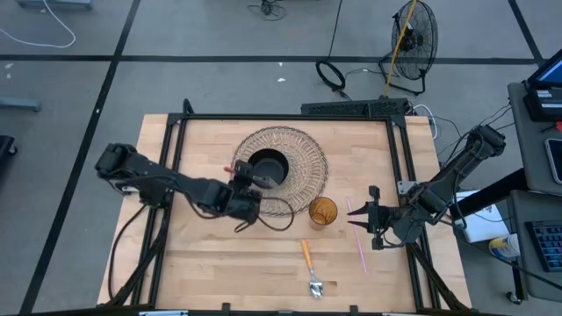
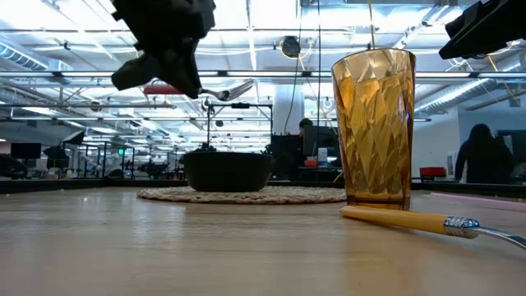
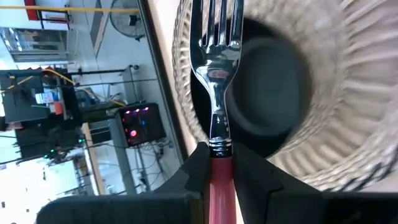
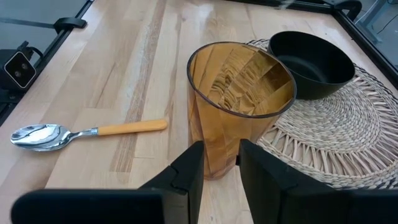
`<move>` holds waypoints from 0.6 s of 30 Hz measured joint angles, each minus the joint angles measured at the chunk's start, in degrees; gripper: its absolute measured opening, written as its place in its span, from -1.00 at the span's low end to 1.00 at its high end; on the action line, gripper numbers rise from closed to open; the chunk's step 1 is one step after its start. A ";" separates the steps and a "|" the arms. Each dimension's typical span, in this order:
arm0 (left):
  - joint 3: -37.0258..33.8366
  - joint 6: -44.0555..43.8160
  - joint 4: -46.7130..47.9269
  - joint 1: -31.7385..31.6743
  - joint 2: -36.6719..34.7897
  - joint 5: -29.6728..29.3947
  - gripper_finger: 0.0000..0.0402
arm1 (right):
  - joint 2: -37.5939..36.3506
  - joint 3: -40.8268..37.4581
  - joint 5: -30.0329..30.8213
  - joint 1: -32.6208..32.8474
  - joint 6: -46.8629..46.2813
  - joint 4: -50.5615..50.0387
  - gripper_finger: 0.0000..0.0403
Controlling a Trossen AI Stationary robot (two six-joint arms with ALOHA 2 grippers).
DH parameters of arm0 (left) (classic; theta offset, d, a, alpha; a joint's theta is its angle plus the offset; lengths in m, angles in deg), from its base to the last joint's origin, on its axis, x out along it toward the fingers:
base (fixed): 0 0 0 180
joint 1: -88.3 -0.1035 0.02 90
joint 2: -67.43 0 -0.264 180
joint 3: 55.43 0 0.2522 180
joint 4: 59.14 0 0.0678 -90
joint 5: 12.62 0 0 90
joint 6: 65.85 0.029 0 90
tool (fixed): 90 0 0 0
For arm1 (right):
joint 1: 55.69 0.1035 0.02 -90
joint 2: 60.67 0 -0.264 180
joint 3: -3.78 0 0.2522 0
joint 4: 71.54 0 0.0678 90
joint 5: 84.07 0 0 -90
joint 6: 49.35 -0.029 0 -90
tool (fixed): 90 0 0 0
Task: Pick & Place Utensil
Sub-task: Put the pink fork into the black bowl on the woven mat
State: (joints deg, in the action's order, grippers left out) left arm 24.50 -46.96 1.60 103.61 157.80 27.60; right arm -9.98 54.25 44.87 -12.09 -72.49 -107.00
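My left gripper (image 1: 244, 186) is shut on a fork with a red handle (image 3: 219, 74). It holds the fork above the black bowl (image 1: 268, 167), which stands on a round woven mat (image 1: 303, 154). In the low view the fork's tines (image 2: 237, 87) hang over the bowl (image 2: 228, 171). An amber glass (image 1: 323, 211) stands upright on the table by the mat's near right edge. A spoon with a yellow handle (image 1: 309, 262) lies flat nearer the front edge. My right gripper (image 1: 356, 217) is just right of the glass (image 4: 239, 99), empty, with a narrow gap between its fingers. My left gripper pinches the fork's red handle (image 3: 219, 171) between its two fingers, close to where the handle meets the steel neck. The fingers lie across the fork, whose tines (image 3: 214, 18) point out to one side of them. The fork is lifted clear and roughly level over the bowl.
A thin pink stick (image 1: 358, 239) lies on the table below my right gripper. Black frame rails (image 1: 290, 117) run along the table's far, left and right edges. Bare wood lies at the near left (image 1: 211, 263).
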 joint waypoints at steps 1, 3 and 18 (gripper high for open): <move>0.00 1.07 0.00 -0.85 0.00 0.01 -0.78 | 0.00 0.00 -0.01 0.00 -0.02 -0.02 -0.56; 0.00 3.15 -0.01 -2.53 0.00 0.02 -0.79 | 0.00 0.00 0.00 0.00 -0.02 -0.02 -0.56; 0.00 13.86 -0.35 -12.52 0.00 2.30 -0.78 | 0.00 0.00 0.00 0.00 0.26 -0.02 -0.56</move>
State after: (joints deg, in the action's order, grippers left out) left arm 24.50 -33.10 1.25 91.09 157.80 29.90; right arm -9.98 54.25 44.87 -12.09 -72.23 -107.02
